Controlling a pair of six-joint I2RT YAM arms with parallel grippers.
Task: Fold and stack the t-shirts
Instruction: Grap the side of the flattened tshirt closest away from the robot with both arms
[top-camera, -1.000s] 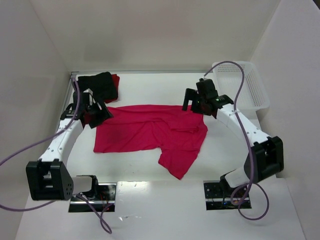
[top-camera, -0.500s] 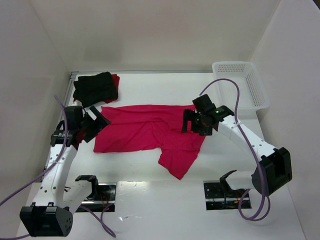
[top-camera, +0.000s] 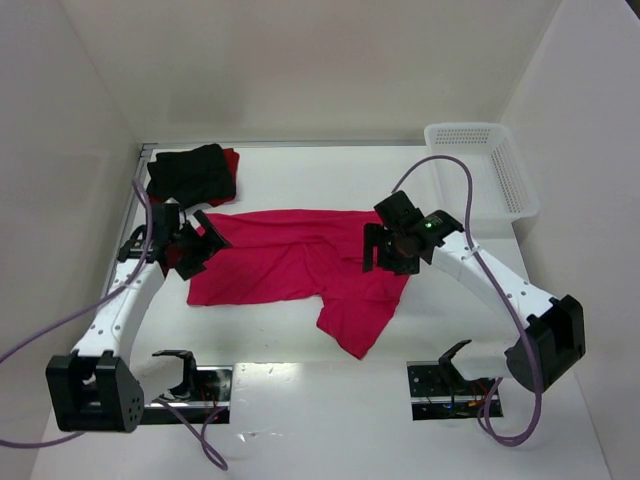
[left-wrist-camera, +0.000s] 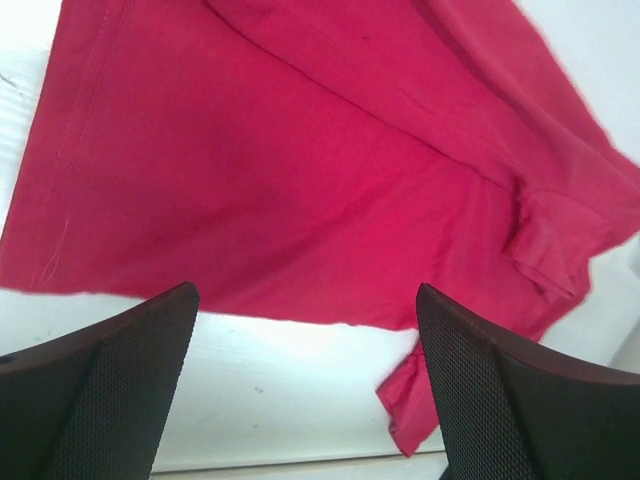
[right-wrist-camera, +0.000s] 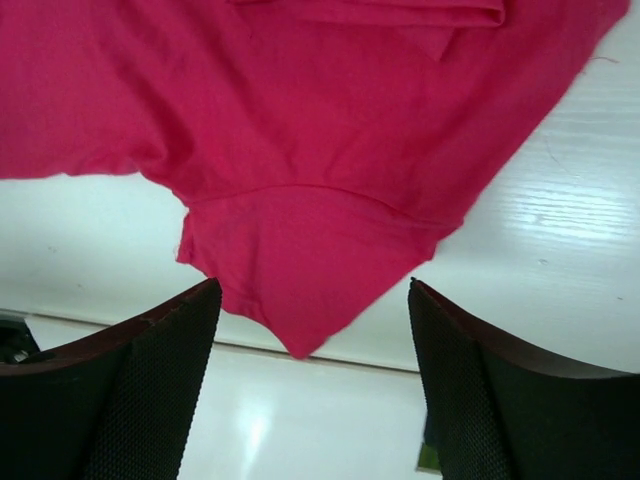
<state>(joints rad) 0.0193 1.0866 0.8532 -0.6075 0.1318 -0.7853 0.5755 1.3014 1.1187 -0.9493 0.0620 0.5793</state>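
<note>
Crimson-pink t-shirt (top-camera: 300, 262): spread mid-desk (top-camera: 300, 180), wrinkled.
Black t-shirt (top-camera: 188, 172): folded, far-left corner, darker red t-shirt (top-camera: 232, 160) at its right edge.
Left end effector (left-wrist-camera: 305, 300): wide apart, empty, above crimson-pink t-shirt's left edge.
Right end effector (right-wrist-camera: 315, 290): wide apart, empty, above its right side.

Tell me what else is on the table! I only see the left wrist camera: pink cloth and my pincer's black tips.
Observer: A folded black shirt lies in the far left corner, with a darker red one peeking out beside it.
Operator: Is there a basket?
Observer: Yes, a white basket sits in the far right corner.
Operator: Where's the other pincer?
Observer: The right pincer hangs open over the right side of the pink shirt.
</note>
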